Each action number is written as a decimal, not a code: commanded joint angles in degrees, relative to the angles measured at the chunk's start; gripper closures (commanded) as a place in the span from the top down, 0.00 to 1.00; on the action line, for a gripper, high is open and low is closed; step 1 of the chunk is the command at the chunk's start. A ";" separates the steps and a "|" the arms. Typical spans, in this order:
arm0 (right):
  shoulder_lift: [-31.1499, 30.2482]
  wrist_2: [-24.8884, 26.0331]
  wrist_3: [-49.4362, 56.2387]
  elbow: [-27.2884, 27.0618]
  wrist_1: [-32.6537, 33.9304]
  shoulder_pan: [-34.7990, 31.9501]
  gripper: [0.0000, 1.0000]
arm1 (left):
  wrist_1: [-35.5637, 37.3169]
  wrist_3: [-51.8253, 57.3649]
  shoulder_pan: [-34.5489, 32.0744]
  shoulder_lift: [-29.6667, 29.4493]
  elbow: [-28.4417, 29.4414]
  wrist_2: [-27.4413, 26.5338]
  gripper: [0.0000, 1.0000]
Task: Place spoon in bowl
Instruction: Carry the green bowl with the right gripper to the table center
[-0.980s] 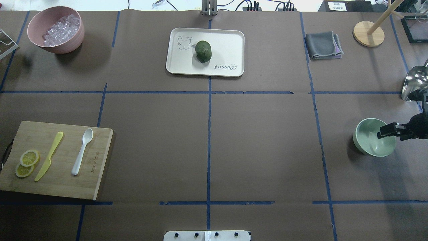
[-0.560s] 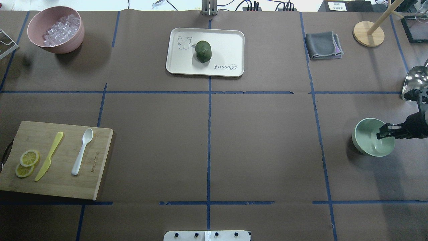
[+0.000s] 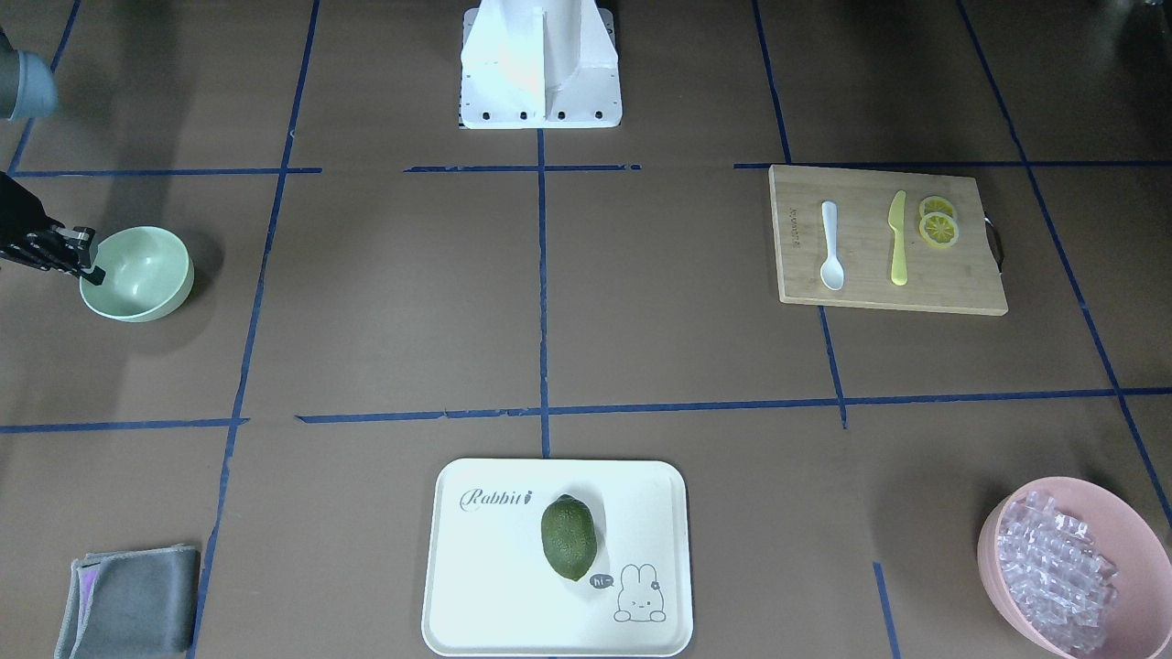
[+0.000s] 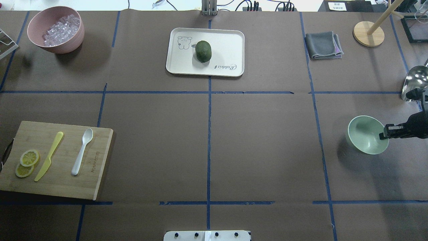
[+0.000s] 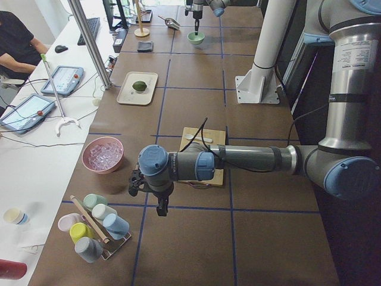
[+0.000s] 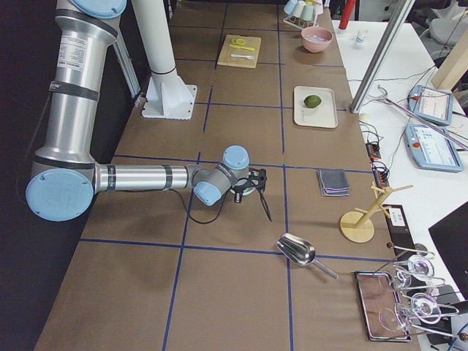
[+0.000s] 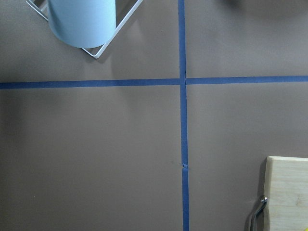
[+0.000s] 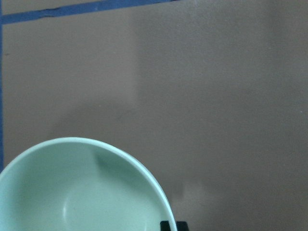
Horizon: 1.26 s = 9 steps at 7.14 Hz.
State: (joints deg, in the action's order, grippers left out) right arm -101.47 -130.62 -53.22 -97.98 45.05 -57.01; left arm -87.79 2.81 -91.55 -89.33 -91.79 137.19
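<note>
The white spoon (image 4: 82,152) lies on the wooden cutting board (image 4: 63,189) at the near left, scoop away from me; it also shows in the front view (image 3: 830,245). The mint-green bowl (image 4: 364,134) is far to the right, slightly tilted. My right gripper (image 4: 383,135) is shut on its right rim; the front view (image 3: 89,264) shows the fingers at the rim of the bowl (image 3: 137,270). The right wrist view shows the bowl (image 8: 72,192) close below. My left gripper (image 5: 159,205) hangs over the table left of the board; it is open.
A yellow-green knife (image 4: 49,155) and lemon slices (image 4: 26,162) share the board. A pink bowl of clear cubes (image 4: 55,30) sits back left, a white tray (image 4: 227,43) with a green fruit back centre, a grey cloth (image 4: 323,45) and metal scoop (image 4: 414,82) right.
The bowl has shifted left and tilted a little in my right gripper's hold. The spoon and everything on the board have not moved.
</note>
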 commanded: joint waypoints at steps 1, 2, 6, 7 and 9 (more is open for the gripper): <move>0.57 -5.41 -3.17 -7.26 0.20 -3.54 0.00 | -0.37 -0.09 -0.04 0.04 -0.06 0.01 1.00; 1.97 -5.08 -8.77 -10.62 1.17 -3.55 0.00 | -0.37 -0.08 -0.04 0.12 -0.06 0.01 1.00; 27.30 2.79 -15.04 -21.72 43.36 6.08 0.00 | -0.37 -0.17 -0.04 0.47 -0.06 0.01 1.00; 30.60 7.09 -23.42 -21.20 42.93 12.64 0.01 | -0.45 -0.09 -0.04 0.47 0.03 0.01 1.00; 38.07 17.63 -31.03 -15.78 39.95 22.77 0.02 | -0.37 0.00 -0.04 0.47 0.12 0.01 1.00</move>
State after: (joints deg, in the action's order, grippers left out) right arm -67.96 -119.34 -79.23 -116.91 86.16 -40.46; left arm -88.18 2.74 -91.58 -88.86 -91.78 137.20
